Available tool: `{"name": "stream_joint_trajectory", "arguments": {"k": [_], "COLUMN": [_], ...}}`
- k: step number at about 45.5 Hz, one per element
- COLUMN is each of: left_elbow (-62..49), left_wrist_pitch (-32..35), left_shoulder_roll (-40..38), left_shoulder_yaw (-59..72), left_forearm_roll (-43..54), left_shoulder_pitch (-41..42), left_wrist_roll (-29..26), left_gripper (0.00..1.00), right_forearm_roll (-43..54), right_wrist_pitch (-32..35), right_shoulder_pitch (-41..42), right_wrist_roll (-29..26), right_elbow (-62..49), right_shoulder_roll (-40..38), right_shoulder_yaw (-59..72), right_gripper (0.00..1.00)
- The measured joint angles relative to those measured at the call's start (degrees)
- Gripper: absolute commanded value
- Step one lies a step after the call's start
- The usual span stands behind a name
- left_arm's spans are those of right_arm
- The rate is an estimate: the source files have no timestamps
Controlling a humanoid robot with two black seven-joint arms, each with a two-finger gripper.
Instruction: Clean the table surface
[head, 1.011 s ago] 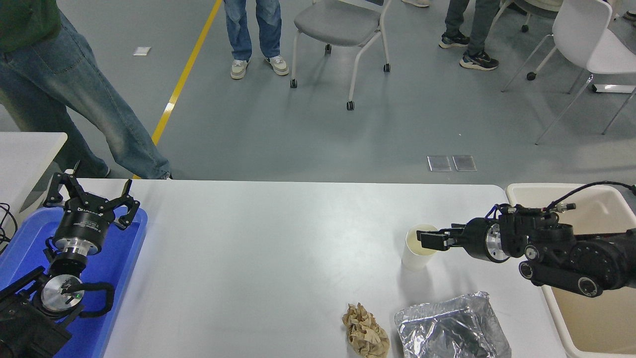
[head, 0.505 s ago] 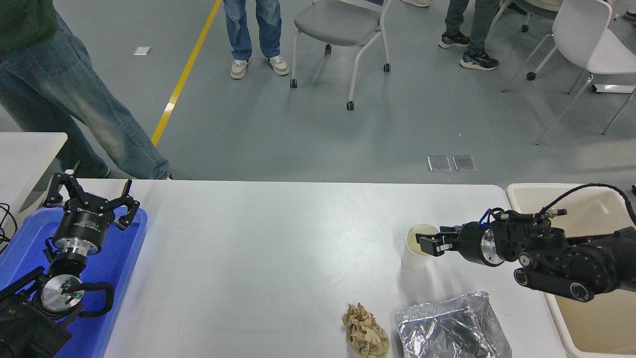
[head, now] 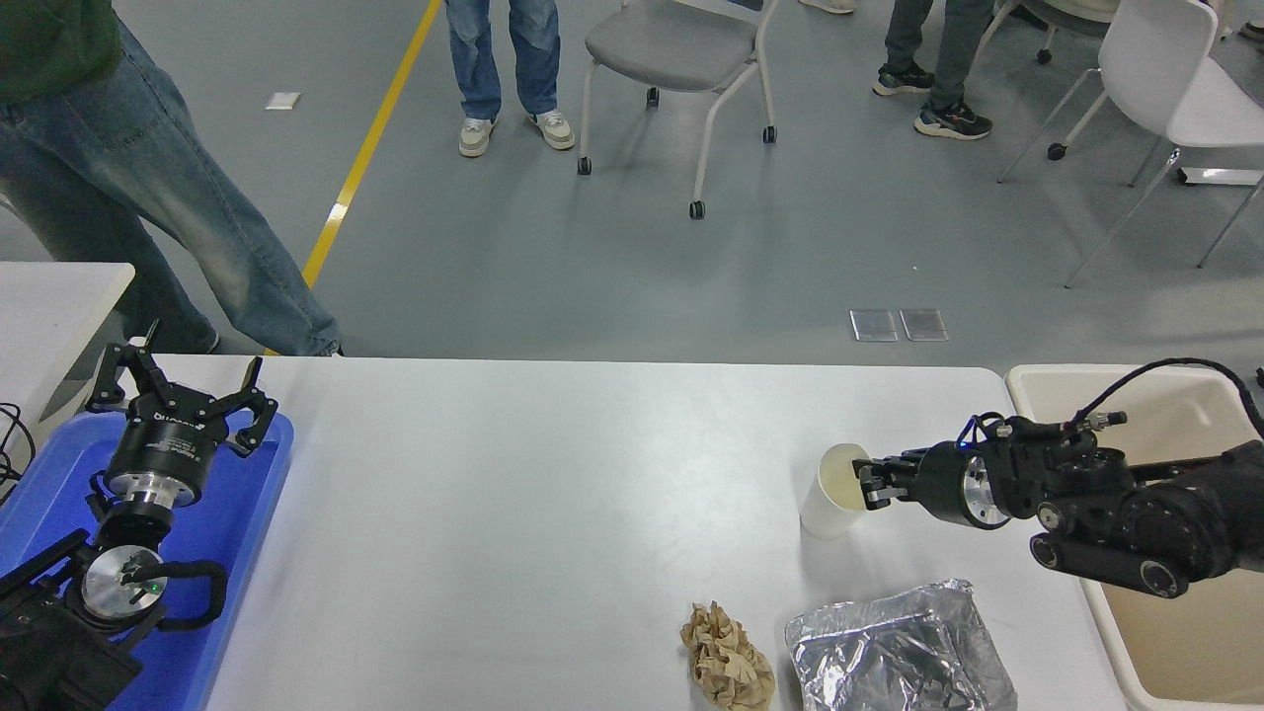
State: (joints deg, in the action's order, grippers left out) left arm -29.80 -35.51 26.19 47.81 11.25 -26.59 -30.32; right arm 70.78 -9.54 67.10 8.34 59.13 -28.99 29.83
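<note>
Table surface (head: 553, 494): smooth, matt white-grey, soft sheen under the lights. Paper cup (head: 832, 491): plain white, matt, pale cream inside. Crumpled brown paper wad (head: 726, 669): rough, creased, dull. Foil sheet (head: 899, 654): silver metal foil, wrinkled, highly reflective. Tub (head: 1185, 642): beige plastic, smooth, slightly glossy at the rim. Tray (head: 237, 533): blue plastic, smooth, faint gloss. Right gripper (head: 874, 486) and left gripper (head: 178, 395): matt black housings, each with a polished bare-metal wrist ring. Floor (head: 592, 267): grey, smooth, low sheen. Person (head: 148, 197) at far left: faded blue denim cloth. Chair (head: 671, 49): grey fabric-looking seat, white frame
</note>
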Motion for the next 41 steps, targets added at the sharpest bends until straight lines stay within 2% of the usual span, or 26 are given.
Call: {"name": "stream_joint_trajectory", "arguments": {"k": [21,41], "left_elbow": [0.0,0.01], "left_wrist_pitch": [0.0,0.0], "left_shoulder_roll": [0.0,0.0], "left_shoulder_yaw": [0.0,0.0], "left_forearm_roll": [0.0,0.01], "left_shoulder_pitch": [-0.02,-0.05], "left_wrist_roll": [0.0,0.0], "left_gripper": [1.0,1.0], "right_forearm_roll": [-1.26,-1.04], "right_wrist_pitch": [3.96,6.38], "right_shoulder_pitch": [5.52,14.35], "right_wrist_roll": [0.98,1.59], "right_elbow": [4.64,18.39], "right_shoulder_roll": [-6.12,-24.1], "right_shoulder_yaw": [1.39,1.73], "right_gripper": [0.0,0.0]}}
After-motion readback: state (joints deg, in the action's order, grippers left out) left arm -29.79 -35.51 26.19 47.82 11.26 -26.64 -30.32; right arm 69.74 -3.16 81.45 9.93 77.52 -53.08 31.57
